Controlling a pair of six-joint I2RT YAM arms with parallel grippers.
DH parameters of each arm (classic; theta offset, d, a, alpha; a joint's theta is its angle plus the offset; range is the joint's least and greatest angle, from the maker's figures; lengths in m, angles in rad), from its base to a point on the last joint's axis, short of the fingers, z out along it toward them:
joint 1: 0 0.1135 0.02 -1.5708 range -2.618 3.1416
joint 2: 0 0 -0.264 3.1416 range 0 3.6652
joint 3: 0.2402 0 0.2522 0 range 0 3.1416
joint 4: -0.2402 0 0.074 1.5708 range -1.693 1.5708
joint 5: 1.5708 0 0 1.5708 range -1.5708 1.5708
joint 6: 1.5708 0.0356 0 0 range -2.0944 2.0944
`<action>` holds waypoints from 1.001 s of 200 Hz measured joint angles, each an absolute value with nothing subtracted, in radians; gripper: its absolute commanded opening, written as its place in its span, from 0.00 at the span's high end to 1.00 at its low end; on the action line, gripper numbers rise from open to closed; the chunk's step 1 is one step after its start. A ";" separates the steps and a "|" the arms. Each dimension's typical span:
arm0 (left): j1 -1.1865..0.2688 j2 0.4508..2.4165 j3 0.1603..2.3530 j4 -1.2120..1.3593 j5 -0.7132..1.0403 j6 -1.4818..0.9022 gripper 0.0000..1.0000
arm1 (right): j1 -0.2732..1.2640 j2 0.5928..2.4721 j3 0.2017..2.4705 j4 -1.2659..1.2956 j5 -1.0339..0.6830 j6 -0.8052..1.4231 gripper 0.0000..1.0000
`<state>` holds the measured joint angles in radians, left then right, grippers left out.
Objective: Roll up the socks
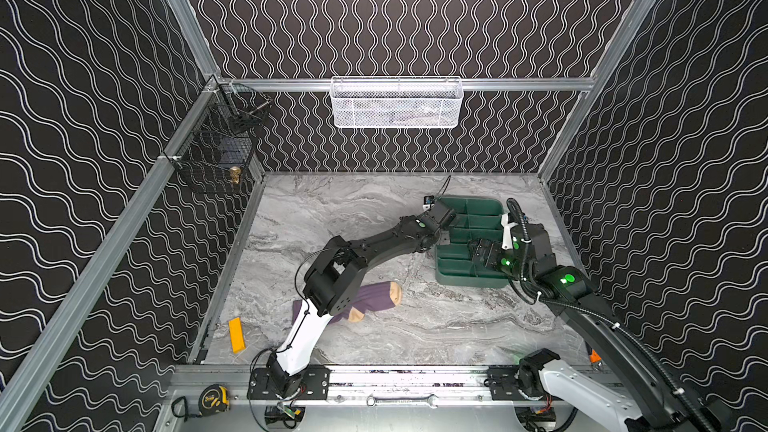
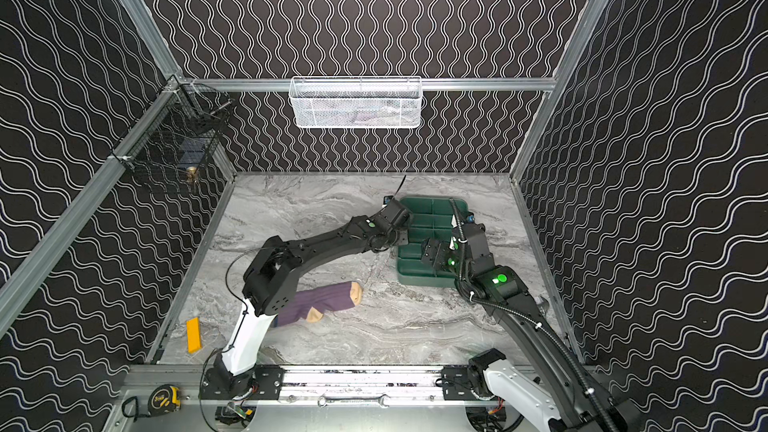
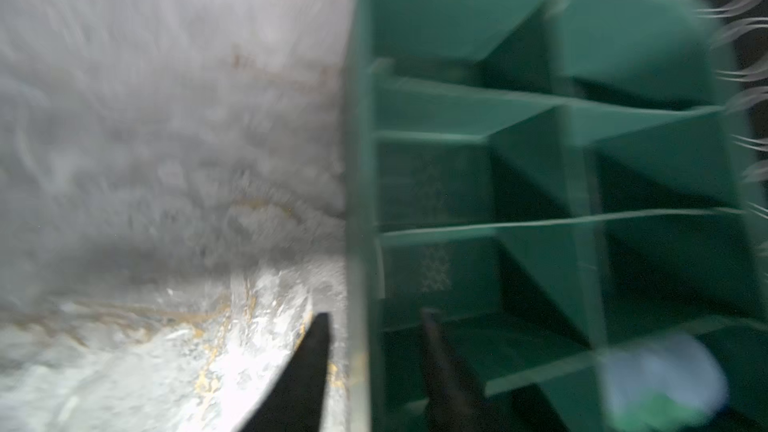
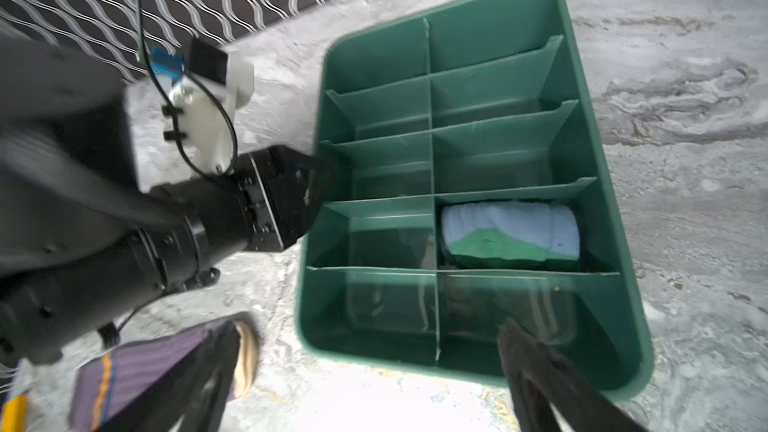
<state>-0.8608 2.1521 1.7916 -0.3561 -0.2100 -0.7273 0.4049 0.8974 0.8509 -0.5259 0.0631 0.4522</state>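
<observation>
My left gripper (image 3: 376, 326) straddles the green plastic divided tray's (image 4: 374, 351) rim, jaws parted, holding nothing. My right gripper (image 4: 369, 326) gapes wide above it. The rolled blue-green sock (image 4: 511, 234) sits in a compartment. The flat purple ribbed sock (image 1: 376, 299) lies at eight o'clock of the tray, long axis roughly nine-to-three, nearer my left.

Scanning for lettering: only the yellow-and-black tape measure (image 1: 212, 400) (image 2: 165, 397), on the metal rail (image 1: 415, 380) just off the tabletop's near-left corner, carries a printed mark on its face, and it's too small to read. Nothing else legible.
</observation>
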 measured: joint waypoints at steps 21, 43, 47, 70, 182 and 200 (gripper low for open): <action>-0.861 2.013 1.777 -0.273 -0.179 -0.603 0.13 | 0.429 0.859 0.853 -0.527 0.012 0.448 0.00; -0.859 1.806 1.711 -0.200 -0.175 -0.463 0.06 | 0.543 0.879 0.878 -0.543 -0.015 0.449 0.00; -0.858 1.767 1.696 -0.192 -0.177 -0.439 0.05 | 0.577 0.892 0.884 -0.547 -0.014 0.453 0.00; -0.845 1.509 1.580 -0.186 -0.233 -0.292 0.01 | 0.780 1.009 0.923 -0.560 0.023 0.487 0.00; -0.831 0.714 0.985 -0.550 -0.583 -0.107 0.01 | 0.996 1.774 1.171 -0.516 0.110 0.591 0.39; -0.830 0.733 0.980 -0.564 -0.582 -0.107 0.01 | 0.961 1.818 1.171 -0.504 0.105 0.594 0.46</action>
<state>-0.8303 0.7326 0.9798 -0.5644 -0.5823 -0.1066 0.9607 1.8183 1.1709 -0.5041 0.1051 0.5938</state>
